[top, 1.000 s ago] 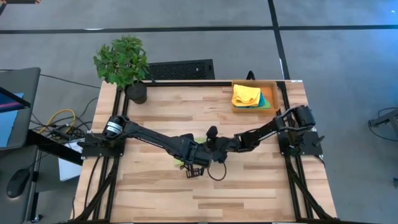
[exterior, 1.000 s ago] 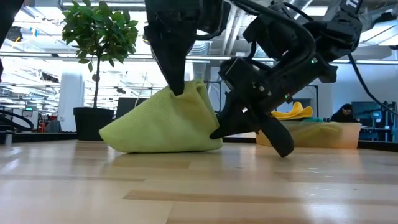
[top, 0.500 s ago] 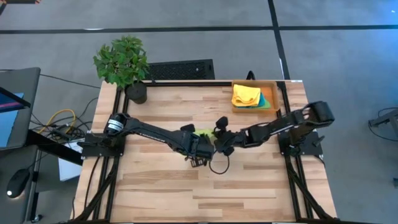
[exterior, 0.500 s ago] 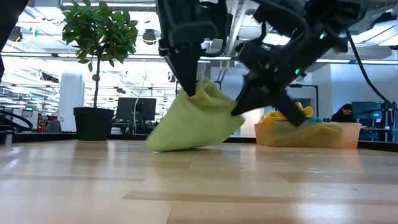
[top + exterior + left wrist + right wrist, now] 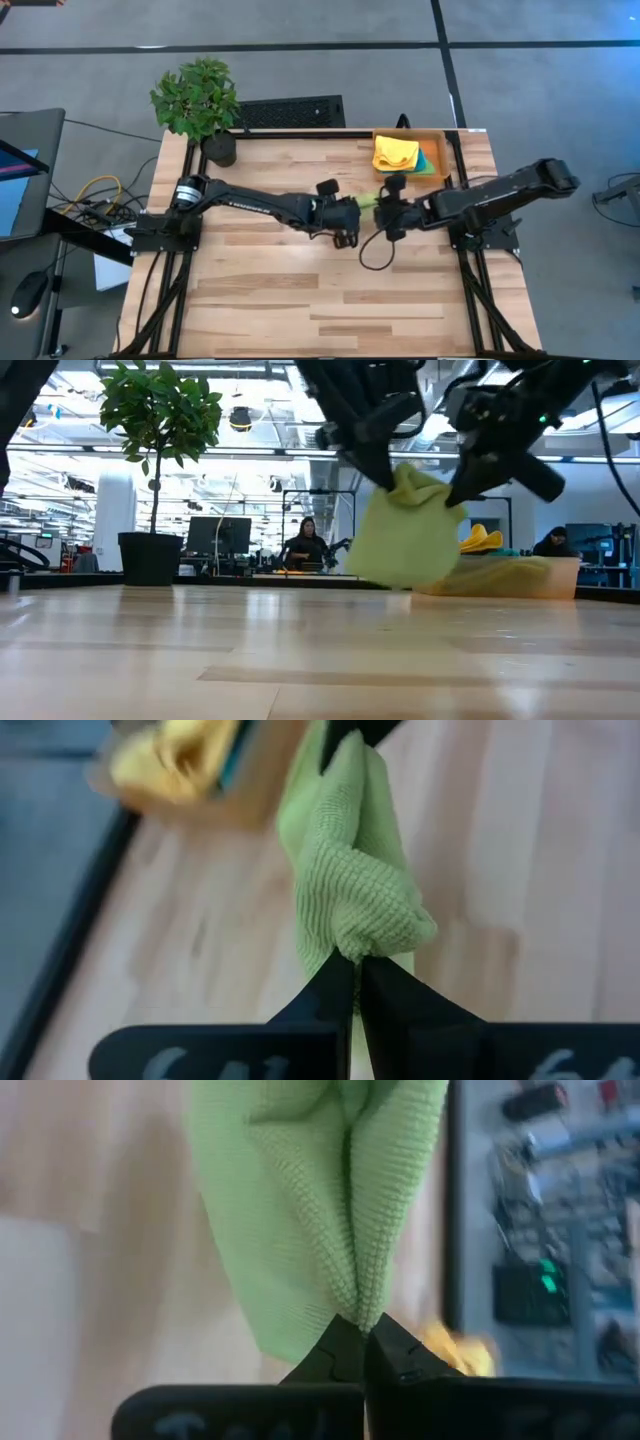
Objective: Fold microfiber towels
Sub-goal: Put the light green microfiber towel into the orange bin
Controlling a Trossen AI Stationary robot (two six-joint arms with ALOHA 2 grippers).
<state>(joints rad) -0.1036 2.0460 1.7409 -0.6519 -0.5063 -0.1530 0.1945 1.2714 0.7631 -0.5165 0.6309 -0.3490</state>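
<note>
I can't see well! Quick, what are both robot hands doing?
Left gripper: shut on the green towel.
Right gripper: shut on the same towel.

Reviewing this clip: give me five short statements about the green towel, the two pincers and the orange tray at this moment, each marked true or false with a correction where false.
1. Both pincers grip the lime-green towel. True: the left pincer and right pincer are each shut on a bunched fold.
2. The towel lies flat on the table. False: it hangs lifted between the arms.
3. The orange tray is empty. False: it holds a yellow towel over a teal towel.
4. A potted plant stands at the table's far-left corner. True.
5. The left pincer rests open on the wood. False: it is shut on the towel.
</note>
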